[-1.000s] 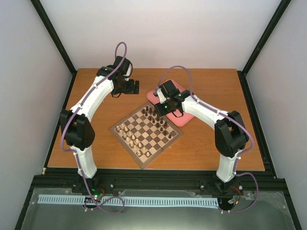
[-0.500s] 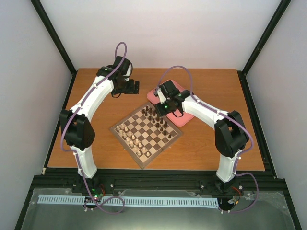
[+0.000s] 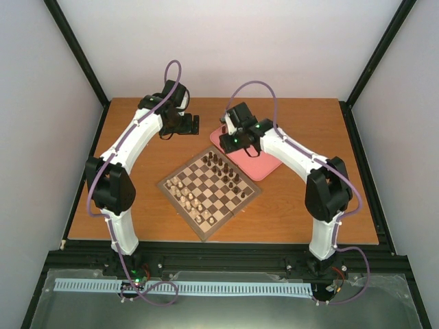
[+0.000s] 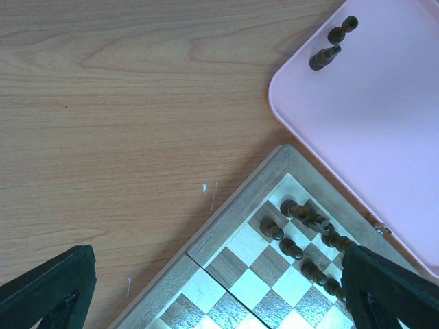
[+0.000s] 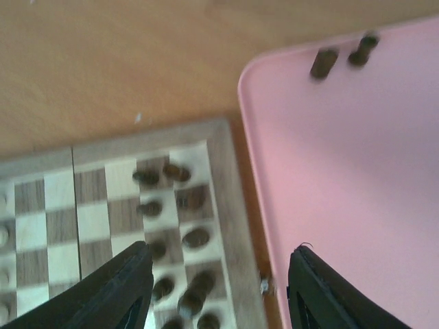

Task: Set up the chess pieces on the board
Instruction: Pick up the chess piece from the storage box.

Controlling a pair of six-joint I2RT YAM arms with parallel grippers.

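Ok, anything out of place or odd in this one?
Two dark pieces sit off the board, near a corner of the pink tray; whether upright or tipped over, I cannot tell. Nothing looks spilled or damaged.

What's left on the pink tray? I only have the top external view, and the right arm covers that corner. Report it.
Observer: The left wrist view shows two dark chess pieces on the pink tray, close together near its rim.
Operator: Tell me whether the right gripper carries one.
Observer: No. The right gripper is open with nothing between its fingers. It is above the board border and the tray's edge.
Operator: Now the left gripper.
Observer: The left gripper is open and empty too, above a corner of the board.
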